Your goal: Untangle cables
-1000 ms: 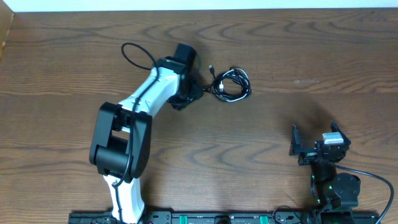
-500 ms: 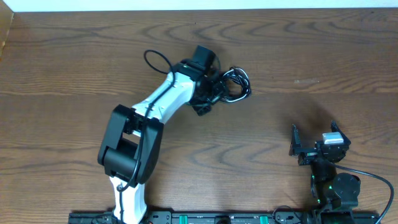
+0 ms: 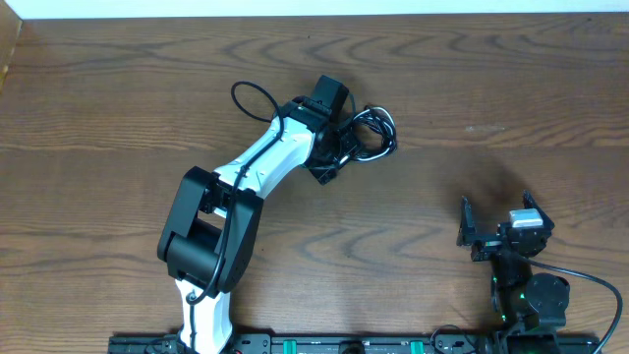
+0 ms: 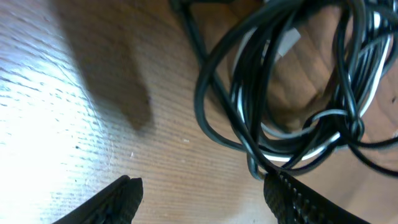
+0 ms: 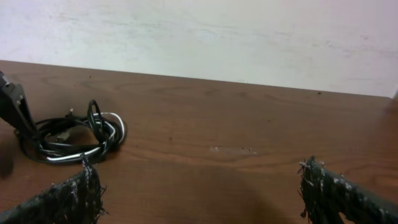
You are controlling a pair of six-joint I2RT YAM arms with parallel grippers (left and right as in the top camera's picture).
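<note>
The cables [image 3: 373, 136] lie as one tangled bundle on the brown table, black loops with a white cord running through them. In the left wrist view the cables [image 4: 298, 93] fill the upper right. My left gripper [image 4: 202, 190] is open just below them with bare wood between its fingers; its right finger [image 4: 298, 199] touches the lowest black loop. From overhead, the left gripper [image 3: 344, 149] sits at the bundle's left edge. My right gripper [image 3: 496, 211] is open near the front right, far from the bundle. Ahead of the right gripper [image 5: 199, 186], the cables [image 5: 68, 140] lie at far left.
A thick black wire [image 3: 251, 93] of the left arm loops over the table behind the arm. The white wall [image 5: 199, 31] rises past the table's far edge. A rail [image 3: 324, 344] with the arm bases runs along the front edge.
My left arm has swung right, bringing its gripper from beside the bundle up against its left edge. The jaws have stayed apart. The right arm has not moved.
</note>
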